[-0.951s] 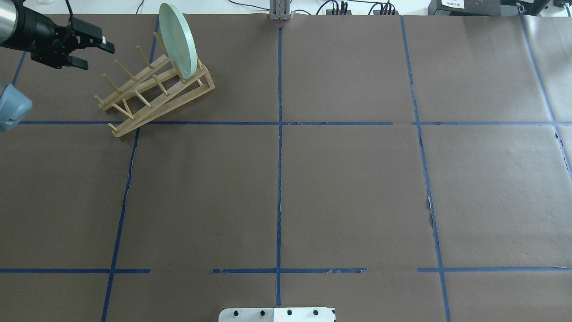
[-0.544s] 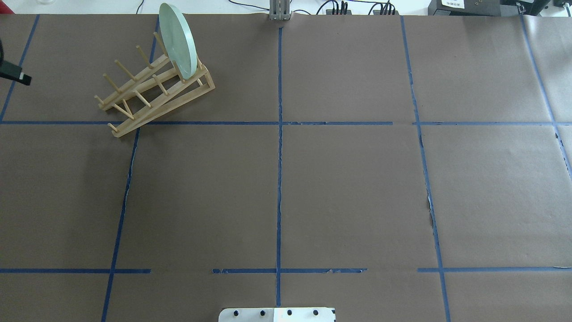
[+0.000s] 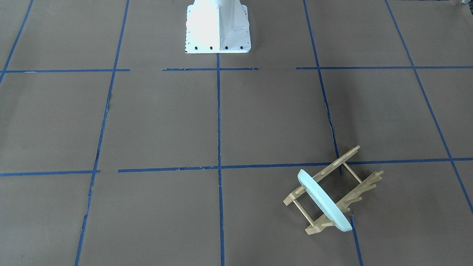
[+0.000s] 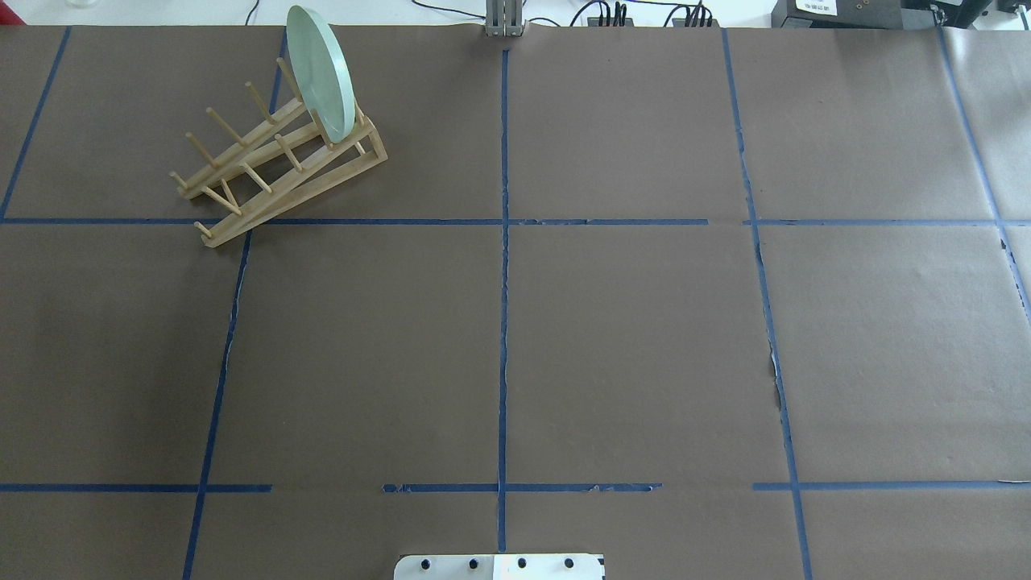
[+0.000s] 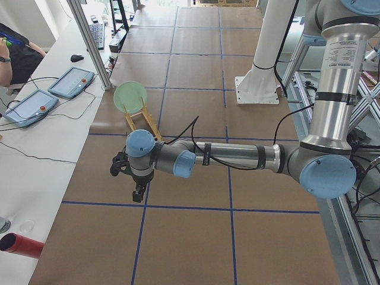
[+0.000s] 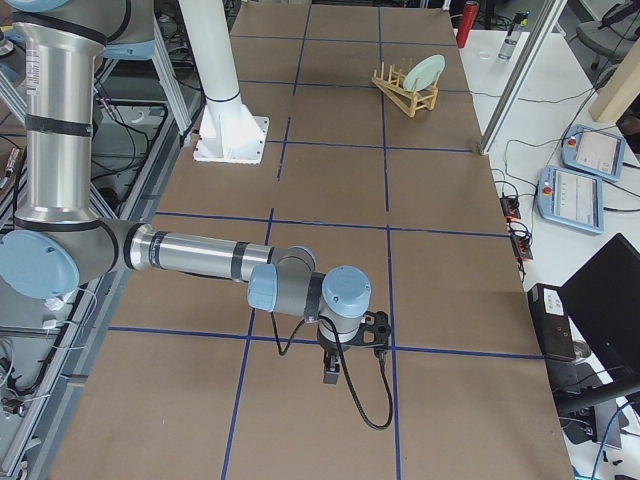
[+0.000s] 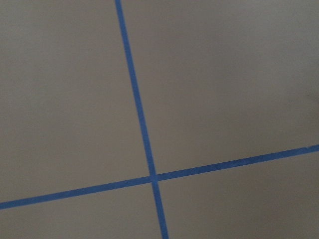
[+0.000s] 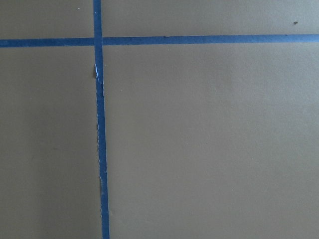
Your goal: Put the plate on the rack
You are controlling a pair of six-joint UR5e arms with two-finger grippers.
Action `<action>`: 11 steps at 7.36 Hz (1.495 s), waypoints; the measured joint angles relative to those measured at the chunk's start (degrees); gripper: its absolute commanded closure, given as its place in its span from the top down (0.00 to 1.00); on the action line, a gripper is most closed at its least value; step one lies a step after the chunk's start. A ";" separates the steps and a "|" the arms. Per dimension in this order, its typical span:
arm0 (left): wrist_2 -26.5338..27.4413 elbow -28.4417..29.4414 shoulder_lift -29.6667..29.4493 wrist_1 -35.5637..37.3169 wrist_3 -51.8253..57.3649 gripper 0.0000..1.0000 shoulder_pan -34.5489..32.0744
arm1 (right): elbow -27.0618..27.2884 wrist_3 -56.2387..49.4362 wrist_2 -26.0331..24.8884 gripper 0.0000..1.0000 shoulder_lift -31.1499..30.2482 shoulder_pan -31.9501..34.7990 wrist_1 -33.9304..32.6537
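The pale mint-green plate (image 4: 322, 72) stands on edge between the pegs at the far end of the light wooden rack (image 4: 274, 165), at the table's far left. Both also show in the front-facing view, plate (image 3: 323, 201) and rack (image 3: 354, 184). The left gripper (image 5: 132, 193) shows only in the exterior left view, over bare table well short of the rack (image 5: 142, 122). The right gripper (image 6: 330, 372) shows only in the exterior right view, far from the plate (image 6: 425, 70). Both grippers are open. The wrist views show only brown paper and blue tape.
The white robot base (image 3: 217, 26) stands at the table's near edge. A metal post (image 4: 504, 16) and cables sit at the far edge. Teach pendants (image 5: 71, 80) and a red cylinder (image 5: 21, 244) lie on the side desk beyond the table.
The left gripper, open beside the rack a second ago, has drawn back to the left and out of the overhead view. The plate and rack have not moved.
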 measured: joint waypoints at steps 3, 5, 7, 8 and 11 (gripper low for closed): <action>-0.13 -0.11 0.49 6.20 5.98 1.00 -2.37 | 0.02 0.00 0.00 1.00 0.00 -0.02 0.00; -0.17 0.16 0.80 6.45 6.07 1.00 -3.12 | -0.02 0.00 0.00 1.00 0.00 -0.02 0.00; -0.17 -0.09 1.05 6.24 6.01 1.00 -3.22 | -0.03 0.00 0.00 1.00 0.00 -0.04 0.00; -0.14 -0.38 1.27 6.12 5.92 1.00 -3.22 | -0.02 0.00 0.00 1.00 0.00 -0.03 0.00; 0.12 -0.36 1.55 6.09 5.84 1.00 -3.23 | -0.01 0.00 0.00 1.00 0.00 0.01 0.00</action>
